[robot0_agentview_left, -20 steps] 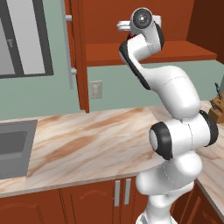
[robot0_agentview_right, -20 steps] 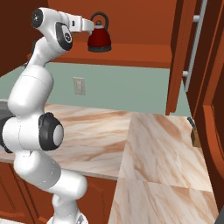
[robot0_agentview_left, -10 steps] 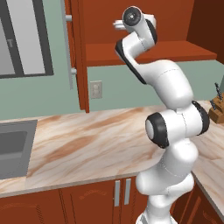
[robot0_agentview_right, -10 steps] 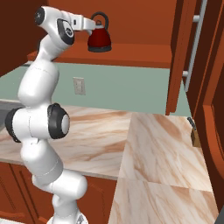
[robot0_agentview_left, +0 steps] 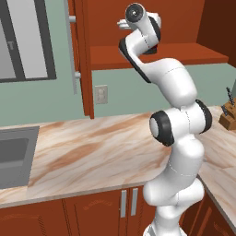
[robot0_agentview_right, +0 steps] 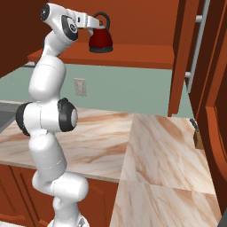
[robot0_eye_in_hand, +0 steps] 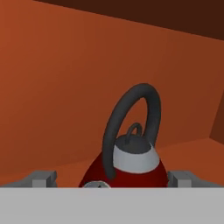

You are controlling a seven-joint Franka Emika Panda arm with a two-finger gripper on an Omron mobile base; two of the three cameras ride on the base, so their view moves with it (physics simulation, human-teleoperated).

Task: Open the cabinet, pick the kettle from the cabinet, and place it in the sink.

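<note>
where: up at the open cabinet (robot0_agentview_right: 146, 26), on its lower shelf, the kettle (robot0_agentview_right: 100, 41) stands upright, dark red with a black arched handle.
relation: seen from the hand view, the kettle (robot0_eye_in_hand: 129, 164) lies straight ahead of the pincer (robot0_eye_in_hand: 111, 178), centred between the two finger tips; its handle arch rises tall and shows as an open loop to the camera, so the arch runs slantwise across the line of approach.
pincer: spread wide, one tip to either side of the kettle's body, with red showing between them; from the right base view the pincer (robot0_agentview_right: 95, 23) sits at the kettle's upper left, about level with the handle. it grips nothing, and whether a tip touches the kettle cannot be told.
arm: reaches high from the base, wrist bent forward into the cabinet.
step in hand: by the look of it, the approach to the grasp; the door is already open.
destination: sink (robot0_agentview_left: 14, 156), set in the marbled worktop (robot0_agentview_left: 97, 152) well down and to the left, kettle not yet there.
next move calls for: likely a little more reach, then closing across the body or handle.
</note>
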